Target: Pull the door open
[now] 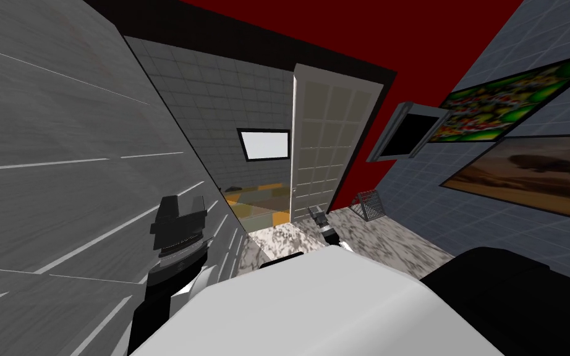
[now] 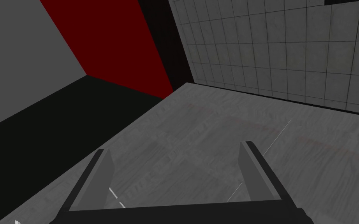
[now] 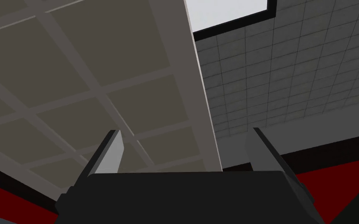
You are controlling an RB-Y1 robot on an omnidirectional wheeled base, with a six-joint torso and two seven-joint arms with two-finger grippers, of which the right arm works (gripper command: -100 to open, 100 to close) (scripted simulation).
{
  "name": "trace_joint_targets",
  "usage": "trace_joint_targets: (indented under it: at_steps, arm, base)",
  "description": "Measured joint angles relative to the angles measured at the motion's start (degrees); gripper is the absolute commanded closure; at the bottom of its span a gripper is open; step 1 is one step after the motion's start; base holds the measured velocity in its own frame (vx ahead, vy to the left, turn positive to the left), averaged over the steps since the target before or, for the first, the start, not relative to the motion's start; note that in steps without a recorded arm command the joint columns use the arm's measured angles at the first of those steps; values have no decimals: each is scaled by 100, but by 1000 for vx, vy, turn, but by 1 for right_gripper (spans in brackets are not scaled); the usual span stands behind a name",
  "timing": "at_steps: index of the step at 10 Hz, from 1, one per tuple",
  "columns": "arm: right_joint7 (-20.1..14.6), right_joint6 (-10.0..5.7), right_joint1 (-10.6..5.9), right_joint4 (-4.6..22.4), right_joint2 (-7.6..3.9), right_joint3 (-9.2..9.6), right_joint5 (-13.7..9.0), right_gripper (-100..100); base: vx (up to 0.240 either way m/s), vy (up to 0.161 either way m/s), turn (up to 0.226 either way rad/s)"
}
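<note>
Door (image 1: 327, 148) ajar, right gripper (image 3: 184, 131) spread empty at its edge (left gripper (image 2: 175, 147) spread), wire basket (image 1: 369, 205) nearby.

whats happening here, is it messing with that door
The right gripper is at the free edge of the pale panelled door, with that edge lined up between its open fingers, not clamped. The door stands partly open onto a tiled room. The left gripper, also open, hangs by the grey wall.
</note>
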Motion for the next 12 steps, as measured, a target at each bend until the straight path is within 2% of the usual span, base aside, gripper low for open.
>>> trace_joint_targets:
  at_steps: [3, 5, 8, 12]
  arm:
    - [240, -121, -55, 366, -4, -105, 159, -100]
    - [435, -191, -151, 686, 9, -185, 288, -100]
    - [682, -277, -145, 983, 34, -283, 488, -100]
    - [1044, -446, -304, 1612, 28, -454, 730, -100]
  base:
    - [100, 29, -38]
    - [147, 39, -38]
    - [148, 30, -35]
    - [184, 40, -46]
